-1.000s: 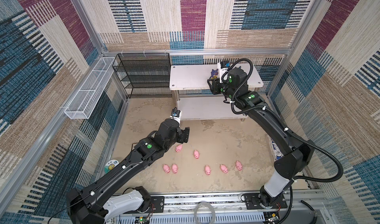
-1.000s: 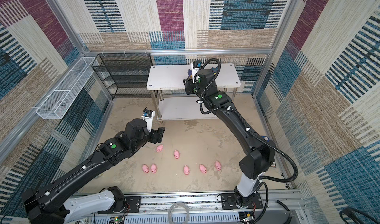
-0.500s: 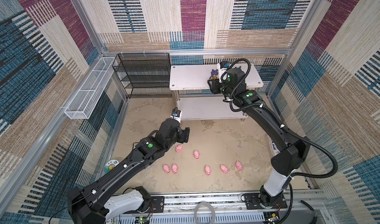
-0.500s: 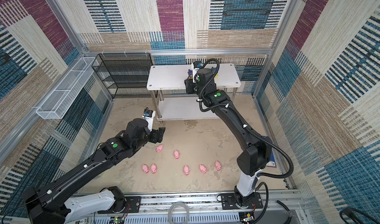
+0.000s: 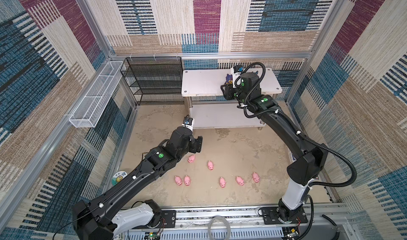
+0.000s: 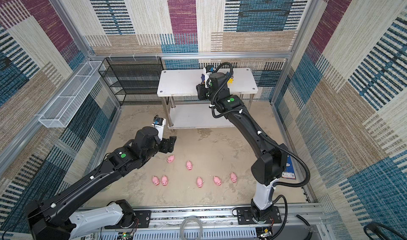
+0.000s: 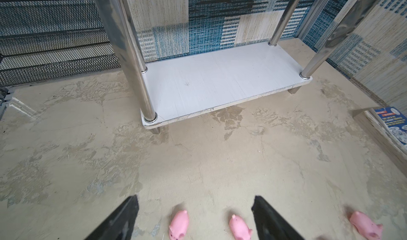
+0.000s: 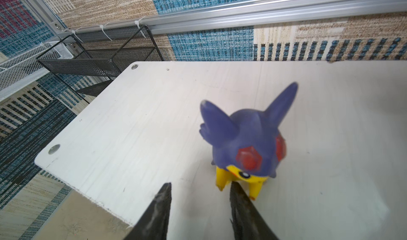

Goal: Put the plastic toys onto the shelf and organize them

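Note:
Several pink pig toys lie on the sandy floor, among them a pig (image 5: 191,158) just in front of my left gripper (image 5: 198,144) and another pig (image 5: 210,165) to its right. In the left wrist view this gripper (image 7: 195,198) is open above two pigs (image 7: 178,224). The white shelf (image 5: 204,82) stands at the back. On its top tier stands a yellow figurine with a purple hood (image 8: 246,144). My right gripper (image 8: 200,183) is open and empty just in front of it, one fingertip by its feet. A second yellow figurine (image 6: 230,80) shows behind the arm.
A black wire-mesh rack (image 5: 154,80) stands left of the shelf, and a white wire basket (image 5: 94,95) hangs on the left wall. A round green-lidded jar (image 5: 119,178) sits beside the left arm. A blue printed card (image 7: 392,124) lies along the right wall.
The right arm has shifted slightly to the left at the shelf top and its jaws have widened a little. The left arm and the pigs have not moved.

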Controlling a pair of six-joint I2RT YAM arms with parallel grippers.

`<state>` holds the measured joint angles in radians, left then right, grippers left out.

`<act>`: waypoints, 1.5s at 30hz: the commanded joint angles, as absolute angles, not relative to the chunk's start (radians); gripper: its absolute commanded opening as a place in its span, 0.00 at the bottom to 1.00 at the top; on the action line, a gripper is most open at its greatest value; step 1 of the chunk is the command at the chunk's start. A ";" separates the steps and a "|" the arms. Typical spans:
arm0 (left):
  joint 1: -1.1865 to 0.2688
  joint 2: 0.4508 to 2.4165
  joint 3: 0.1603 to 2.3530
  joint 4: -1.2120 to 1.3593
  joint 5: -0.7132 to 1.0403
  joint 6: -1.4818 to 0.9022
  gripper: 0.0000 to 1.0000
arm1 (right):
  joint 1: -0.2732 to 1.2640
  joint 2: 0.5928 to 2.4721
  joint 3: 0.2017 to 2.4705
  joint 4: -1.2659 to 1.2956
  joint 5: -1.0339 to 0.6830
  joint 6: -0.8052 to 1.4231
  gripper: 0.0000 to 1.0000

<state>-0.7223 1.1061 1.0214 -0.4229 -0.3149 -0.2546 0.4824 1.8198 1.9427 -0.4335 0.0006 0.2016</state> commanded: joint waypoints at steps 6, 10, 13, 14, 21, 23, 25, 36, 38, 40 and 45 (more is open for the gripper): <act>-0.719 1.103 1.015 -0.403 -0.324 -0.230 0.86 | 0.482 1.843 1.971 -0.445 -0.010 0.216 0.47; -0.719 1.103 1.013 -0.402 -0.324 -0.230 0.86 | 0.482 1.848 1.980 -0.449 -0.012 0.217 0.47; -0.719 1.103 1.012 -0.402 -0.324 -0.230 0.87 | 0.483 1.852 1.986 -0.453 -0.011 0.218 0.47; -0.719 1.103 1.012 -0.403 -0.324 -0.230 0.86 | 0.483 1.853 1.988 -0.454 -0.011 0.219 0.47; -0.717 1.098 1.007 -0.400 -0.324 -0.232 0.87 | 0.482 1.869 2.006 -0.465 -0.014 0.221 0.47; -0.717 1.097 1.005 -0.399 -0.324 -0.232 0.86 | 0.482 1.876 2.018 -0.473 -0.015 0.221 0.47; -0.718 1.097 1.005 -0.399 -0.324 -0.232 0.87 | 0.483 1.880 2.022 -0.475 -0.017 0.221 0.47; -0.717 1.100 1.002 -0.397 -0.318 -0.232 0.86 | 0.482 1.879 2.031 -0.482 -0.013 0.225 0.48; -0.718 1.100 1.002 -0.397 -0.319 -0.232 0.86 | 0.483 1.876 2.031 -0.485 -0.015 0.225 0.48; -0.718 1.100 1.002 -0.397 -0.315 -0.232 0.86 | 0.483 1.871 2.031 -0.486 -0.018 0.227 0.49; -0.717 1.102 1.006 -0.402 -0.310 -0.232 0.86 | 0.482 1.855 2.024 -0.489 -0.021 0.225 0.51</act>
<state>-0.7185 1.0992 1.0039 -0.4217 -0.3103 -0.2546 0.4824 1.8694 2.0239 -0.4709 -0.0086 0.2169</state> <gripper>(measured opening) 0.863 0.504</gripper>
